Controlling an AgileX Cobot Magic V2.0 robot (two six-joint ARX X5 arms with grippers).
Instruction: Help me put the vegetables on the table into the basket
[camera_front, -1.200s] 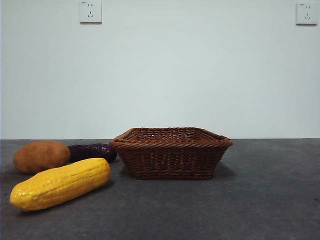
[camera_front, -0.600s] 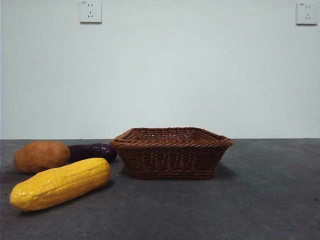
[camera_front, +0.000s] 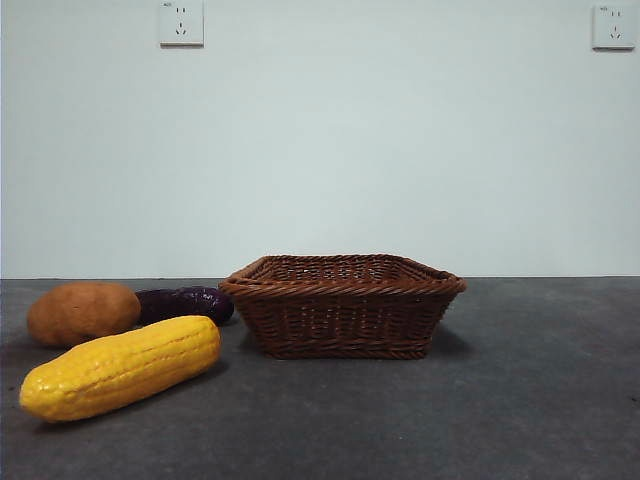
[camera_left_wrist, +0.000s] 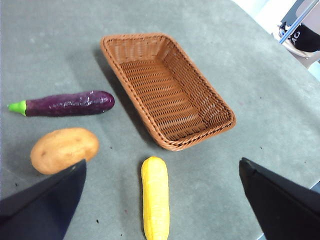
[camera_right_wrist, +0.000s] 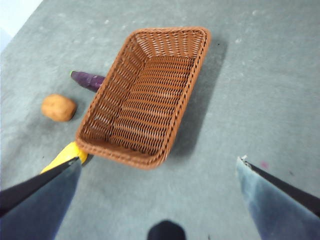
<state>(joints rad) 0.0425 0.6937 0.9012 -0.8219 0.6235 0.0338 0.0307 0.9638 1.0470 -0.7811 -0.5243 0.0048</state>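
The brown wicker basket (camera_front: 342, 305) stands empty at the middle of the table (camera_front: 500, 400). Left of it lie the yellow corn cob (camera_front: 122, 366), the orange-brown potato (camera_front: 82, 312) and the dark purple eggplant (camera_front: 185, 303). Both arms are high above the table and out of the front view. My left gripper (camera_left_wrist: 160, 200) is open above the corn (camera_left_wrist: 155, 197), with the potato (camera_left_wrist: 64, 149), the eggplant (camera_left_wrist: 67, 104) and the basket (camera_left_wrist: 167, 90) in its view. My right gripper (camera_right_wrist: 157, 200) is open high to the right of the basket (camera_right_wrist: 145, 92); it sees the potato (camera_right_wrist: 59, 107), the eggplant's end (camera_right_wrist: 87, 80) and the corn's tip (camera_right_wrist: 65, 156).
Two white wall sockets (camera_front: 181, 22) (camera_front: 613, 27) sit on the pale wall behind the table. The table stretches bare to the right of the basket (camera_front: 540, 350). A dark object (camera_left_wrist: 302, 37) shows beyond the table's edge in the left wrist view.
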